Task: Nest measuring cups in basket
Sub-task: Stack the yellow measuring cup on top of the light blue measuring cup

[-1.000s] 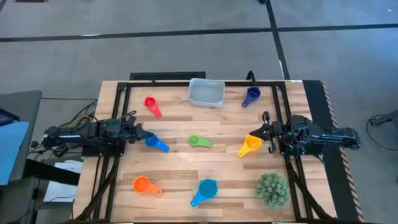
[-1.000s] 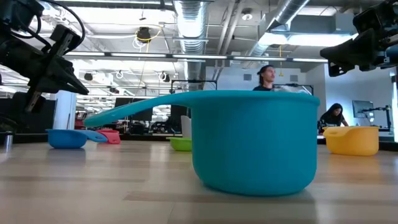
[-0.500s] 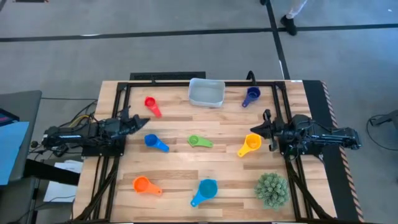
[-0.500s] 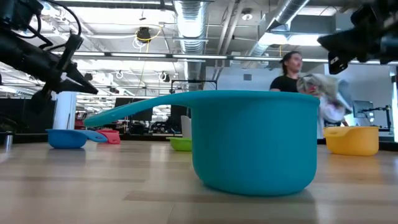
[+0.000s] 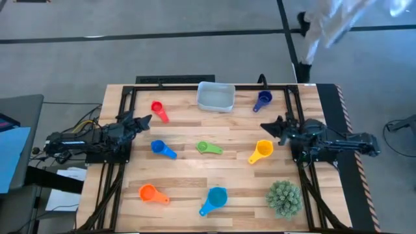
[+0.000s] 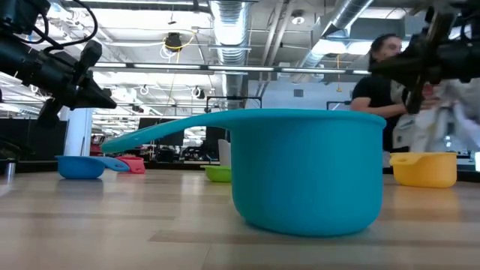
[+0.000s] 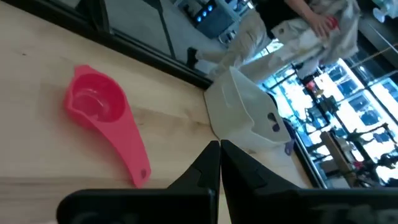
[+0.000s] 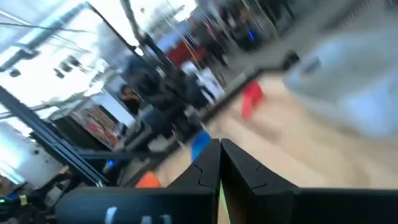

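Note:
Seven measuring cups lie apart on the table: pink-red (image 5: pixel 158 109), blue (image 5: pixel 162 149), green (image 5: pixel 208 148), yellow (image 5: pixel 260 151), purple (image 5: pixel 262 99), orange (image 5: pixel 152 194) and teal (image 5: pixel 213 199). The teal cup (image 6: pixel 307 172) fills the low view. The pale basket (image 5: pixel 216 97) stands near the far edge, with no cup showing in it. My left gripper (image 5: pixel 147 119) is shut and hovers between the pink-red and blue cups. Its wrist view shows the pink-red cup (image 7: pixel 99 109) and the basket (image 7: pixel 249 115). My right gripper (image 5: pixel 263 125) is shut, above and just beyond the yellow cup.
A spiky green ball plant (image 5: pixel 284 197) sits at the near right corner. A black frame (image 5: pixel 169 87) runs along the table's far, left and right sides. A person (image 5: pixel 325 23) moves past on the floor beyond the far right corner.
My left gripper has moved from beside the blue cup toward the far edge, nearer the pink-red cup. My right gripper has drawn away from the yellow cup toward the far edge and turned. A person has walked past beyond the table. No cup has moved.

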